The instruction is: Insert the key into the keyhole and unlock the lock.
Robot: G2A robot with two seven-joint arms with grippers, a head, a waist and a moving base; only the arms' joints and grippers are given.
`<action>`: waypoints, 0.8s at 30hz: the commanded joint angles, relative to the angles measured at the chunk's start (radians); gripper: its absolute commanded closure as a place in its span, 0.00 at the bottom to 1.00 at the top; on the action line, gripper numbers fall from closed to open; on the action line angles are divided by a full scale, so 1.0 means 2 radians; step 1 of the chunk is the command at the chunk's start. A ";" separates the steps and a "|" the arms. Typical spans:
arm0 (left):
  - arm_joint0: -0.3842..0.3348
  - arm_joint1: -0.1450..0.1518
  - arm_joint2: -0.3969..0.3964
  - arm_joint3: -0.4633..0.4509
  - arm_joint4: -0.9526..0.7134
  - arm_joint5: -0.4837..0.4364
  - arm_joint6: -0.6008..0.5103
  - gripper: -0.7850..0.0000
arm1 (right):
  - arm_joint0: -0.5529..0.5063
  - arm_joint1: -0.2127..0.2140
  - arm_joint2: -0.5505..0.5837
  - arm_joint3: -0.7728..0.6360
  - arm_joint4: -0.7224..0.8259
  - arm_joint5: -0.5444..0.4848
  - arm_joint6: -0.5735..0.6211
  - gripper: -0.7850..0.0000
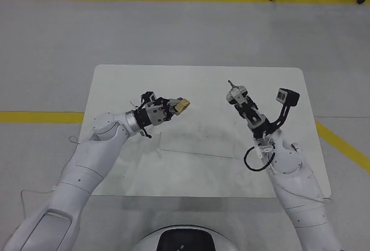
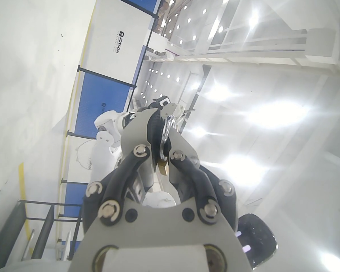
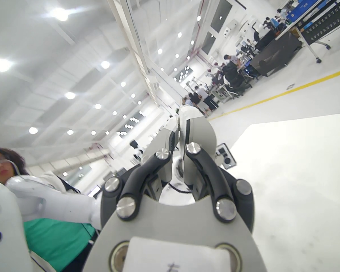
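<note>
In the left wrist view the left gripper (image 2: 164, 125) has its jaws drawn close together on the lock (image 2: 163, 168). The brass body sits low between the jaws, near their roots, and the shiny shackle runs up the narrow gap to the fingertips, which pinch it. From above, the brass body pokes out past one side of these jaws (image 1: 172, 108), toward the other arm.

Beyond the left jaws and well apart from them is the right gripper (image 2: 170, 107), its jaws nearly closed with only a slit between them. They grip the key (image 1: 230, 83), whose thin end sticks out just past the tips, away from the robot. In the right wrist view the fingers (image 3: 199, 131) hide it.

Both grippers are held above the white table (image 1: 197, 163).
</note>
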 commanded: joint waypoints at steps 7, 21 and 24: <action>-0.021 -0.026 0.046 -0.006 -0.012 -0.050 0.044 1.00 | -0.073 0.017 0.052 -0.104 0.123 0.201 0.132 1.00; -0.065 -0.065 0.099 0.051 -0.033 -0.055 0.051 1.00 | -0.189 0.027 0.123 -0.237 0.107 0.297 0.130 1.00; -0.066 -0.067 0.100 0.053 -0.038 -0.053 0.047 1.00 | -0.189 0.027 0.123 -0.237 0.107 0.297 0.130 1.00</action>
